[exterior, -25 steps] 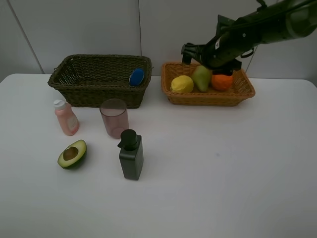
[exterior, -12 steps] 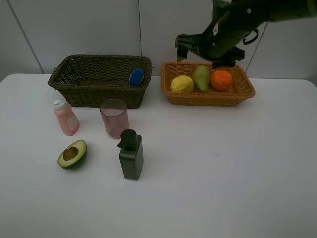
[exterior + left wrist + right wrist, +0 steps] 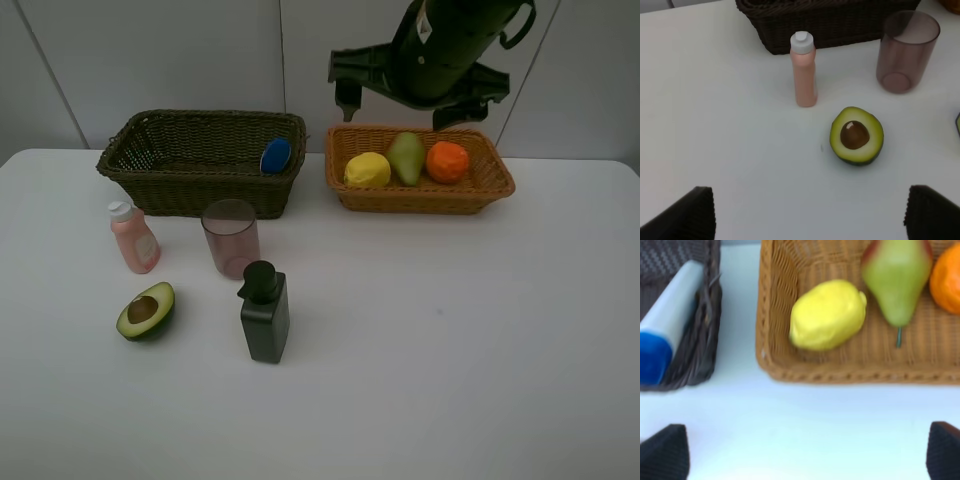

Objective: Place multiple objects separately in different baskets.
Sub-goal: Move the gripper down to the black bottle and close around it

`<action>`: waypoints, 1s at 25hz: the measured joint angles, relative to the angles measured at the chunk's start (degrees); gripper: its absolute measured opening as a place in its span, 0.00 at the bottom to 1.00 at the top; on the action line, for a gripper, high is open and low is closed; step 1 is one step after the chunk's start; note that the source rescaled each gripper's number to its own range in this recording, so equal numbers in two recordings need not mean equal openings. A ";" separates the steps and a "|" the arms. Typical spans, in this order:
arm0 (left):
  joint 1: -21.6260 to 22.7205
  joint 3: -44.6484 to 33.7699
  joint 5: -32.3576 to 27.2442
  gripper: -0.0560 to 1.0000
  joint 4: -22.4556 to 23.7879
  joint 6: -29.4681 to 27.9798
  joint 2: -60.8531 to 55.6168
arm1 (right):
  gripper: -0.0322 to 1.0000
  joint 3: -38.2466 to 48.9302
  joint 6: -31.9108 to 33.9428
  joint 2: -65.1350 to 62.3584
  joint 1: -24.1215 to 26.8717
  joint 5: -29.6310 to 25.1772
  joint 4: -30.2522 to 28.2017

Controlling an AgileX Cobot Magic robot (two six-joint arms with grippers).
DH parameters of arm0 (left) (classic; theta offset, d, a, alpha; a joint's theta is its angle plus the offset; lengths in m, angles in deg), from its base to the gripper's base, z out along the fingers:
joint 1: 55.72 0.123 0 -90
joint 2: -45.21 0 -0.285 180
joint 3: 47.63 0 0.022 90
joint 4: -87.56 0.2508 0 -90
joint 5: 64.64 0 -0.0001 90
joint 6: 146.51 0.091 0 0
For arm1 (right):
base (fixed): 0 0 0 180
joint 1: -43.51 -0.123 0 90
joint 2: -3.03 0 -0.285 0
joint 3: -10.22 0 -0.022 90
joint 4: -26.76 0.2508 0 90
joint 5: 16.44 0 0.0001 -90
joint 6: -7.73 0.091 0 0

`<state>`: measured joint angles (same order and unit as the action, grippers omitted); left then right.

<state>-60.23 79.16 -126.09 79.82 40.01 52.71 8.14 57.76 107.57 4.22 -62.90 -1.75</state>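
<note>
The right gripper (image 3: pixel 395 104) hangs in the air above the orange-tan basket (image 3: pixel 420 198). Its jaws are spread wide and it holds nothing. In its wrist view the two dark fingertips (image 3: pixel 664 450) stand far apart over the white table (image 3: pixel 450 350), just in front of the basket's near rim.

The left gripper (image 3: pixel 810 215) is also fully released and empty. It hovers over the table, with the avocado half (image 3: pixel 856 135) and the pink bottle (image 3: pixel 804 70) lying ahead of it.

Three fruits are inside the orange-tan basket. The lemon (image 3: pixel 367 169) is at the end nearer to the dark basket (image 3: pixel 200 190), the green-red pear (image 3: pixel 406 157) is in the middle, and the orange (image 3: pixel 447 161) is on the other side of the pear.

The white bottle with blue cap (image 3: pixel 276 155) lies in the dark basket and leans against its wall on the side of the orange-tan basket.

Four things are on the table in front of the dark basket. The pink bottle stands upright near the basket's outer end. The translucent pinkish cup (image 3: pixel 231 238) stands upright beside it. The avocado half lies with its cut face and pit upward. The black pump bottle (image 3: pixel 265 313) stands upright, nearer to the camera than the cup.
</note>
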 joint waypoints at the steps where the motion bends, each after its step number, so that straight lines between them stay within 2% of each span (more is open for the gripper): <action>1: 0.00 0.00 0.00 1.00 0.00 0.00 0.00 | 1.00 0.00 1.27 -0.68 -1.40 -1.62 -0.73; 6: 0.00 0.00 0.00 1.00 0.00 0.00 0.00 | 1.00 0.00 5.65 -3.07 -8.32 -6.38 -1.38; 13: 0.00 0.00 0.00 1.00 0.00 0.00 0.00 | 1.00 0.00 12.32 -4.10 -15.93 -8.94 1.76; 18: 0.00 0.00 0.00 1.00 0.00 0.00 0.00 | 1.00 0.00 14.72 -3.96 -19.95 -8.83 3.36; 25: 0.00 0.00 0.00 1.00 0.00 0.00 0.00 | 1.00 0.00 15.57 0.74 -20.81 -5.27 8.79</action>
<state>-60.23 79.16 -126.09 79.82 40.01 52.71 8.14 73.33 108.31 -16.59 -68.17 7.03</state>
